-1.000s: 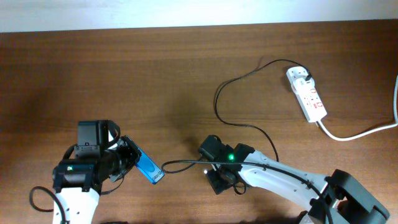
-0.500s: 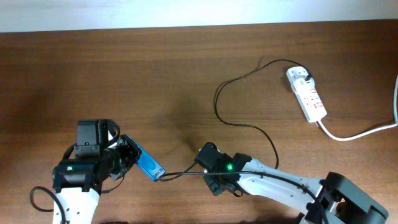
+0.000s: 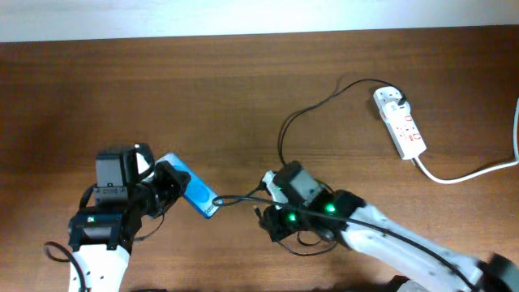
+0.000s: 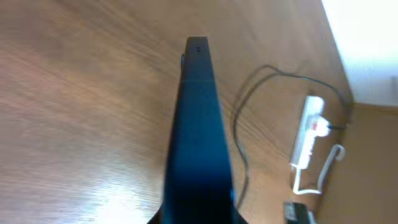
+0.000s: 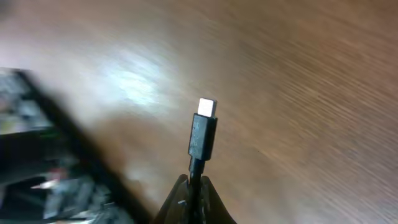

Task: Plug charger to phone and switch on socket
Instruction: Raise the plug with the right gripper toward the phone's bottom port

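My left gripper [image 3: 169, 191] is shut on the phone [image 3: 193, 195], a slim black-framed slab with a blue screen, held tilted above the table. From the left wrist the phone [image 4: 196, 130] shows edge-on, filling the space between the jaws. A thin black cable, the charger [image 3: 285, 130], loops from the socket [image 3: 401, 122] down to my right gripper [image 3: 263, 204]. That gripper [image 5: 193, 185] is shut on the cable just behind the connector tip [image 5: 203, 132], which stands free above the wood. Overhead, the charger's end lies close to the phone's lower right end.
The white socket [image 4: 307, 144] lies at the far right with its thick white cord [image 3: 466, 172] running off the right edge. A pale wall band [image 3: 243, 16] borders the table's far edge. My left arm [image 5: 37, 168] shows blurred at the left of the right wrist view.
My right gripper has closed on the charger cable and risen slightly. The left arm has carried the phone a little toward the far side of the table.
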Available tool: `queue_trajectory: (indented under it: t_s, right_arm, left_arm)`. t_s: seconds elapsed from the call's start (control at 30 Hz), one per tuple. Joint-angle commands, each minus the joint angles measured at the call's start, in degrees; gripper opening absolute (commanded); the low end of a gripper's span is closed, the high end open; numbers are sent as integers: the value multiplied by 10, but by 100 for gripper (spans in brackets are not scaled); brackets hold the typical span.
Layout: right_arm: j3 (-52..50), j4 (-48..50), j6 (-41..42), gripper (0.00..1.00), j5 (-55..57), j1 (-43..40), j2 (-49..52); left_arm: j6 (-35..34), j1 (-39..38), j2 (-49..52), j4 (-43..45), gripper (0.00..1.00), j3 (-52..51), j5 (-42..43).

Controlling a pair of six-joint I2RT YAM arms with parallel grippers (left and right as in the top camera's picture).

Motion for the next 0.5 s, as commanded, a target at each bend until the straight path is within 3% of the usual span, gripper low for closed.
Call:
queue_trajectory:
  t_s: [0.0,0.23,0.3,0.4,0.47]
  right_arm:
    - [14,1,2,4,-105,-11,-73]
    - [14,-3,2,4,-212,-11,-192]
    - [14,-3,-45,4,-212,-11,-202]
    - [14,-2,-73,4,-225,-11,-202]
    - [14,5,-89,4,-259,-11,-205]
  left_arm:
    - [1,3,-3,59,0,7,123]
    - [-6,3,-3,219,0,7,285]
    - [-18,3,-3,226,0,7,318]
    - [-13,3,-3,228,0,7,433]
    - [-10,3,-3,228,0,7,434]
